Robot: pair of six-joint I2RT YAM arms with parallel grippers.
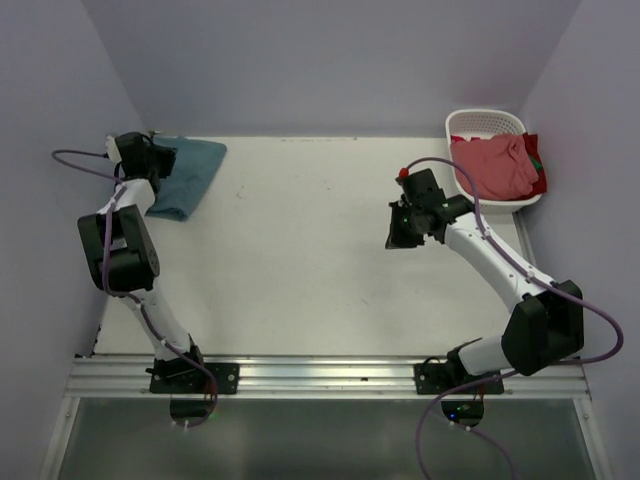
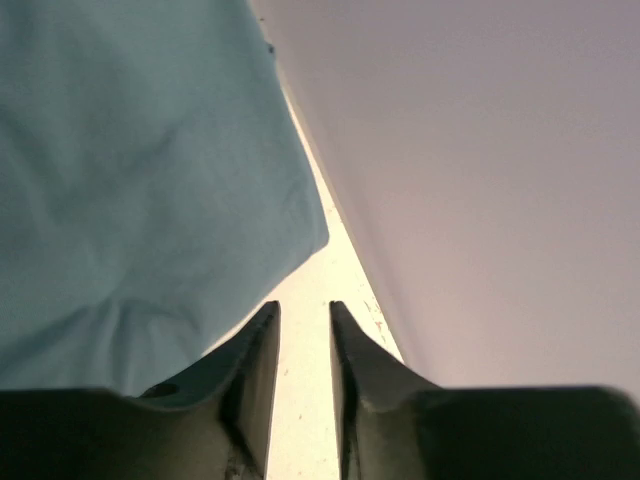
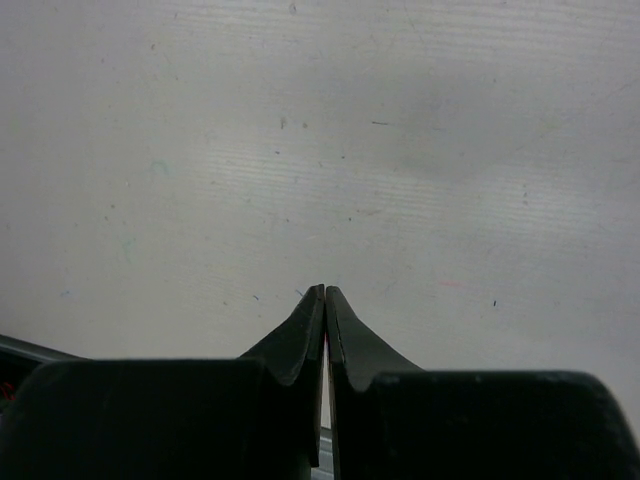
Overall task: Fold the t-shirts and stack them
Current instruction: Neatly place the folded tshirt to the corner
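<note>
At the counter's (image 1: 300,260) far left corner, folded teal shirt (image 1: 190,175), left pincer (image 2: 303,315) just beside its edge, jaws narrowly apart on nothing, pink shirt (image 1: 492,165) heaped in basket (image 1: 487,120) far right, right pincer (image 3: 325,292) pressed together, empty, over mid-counter

a white bench (image 1: 320,260), lightly scuffed, is filling the middle of the frame. a teal-blue t-shirt (image 1: 188,172) is lying on it at the upper left, and a white slotted basket (image 1: 486,121) is sitting at the upper right.
</note>
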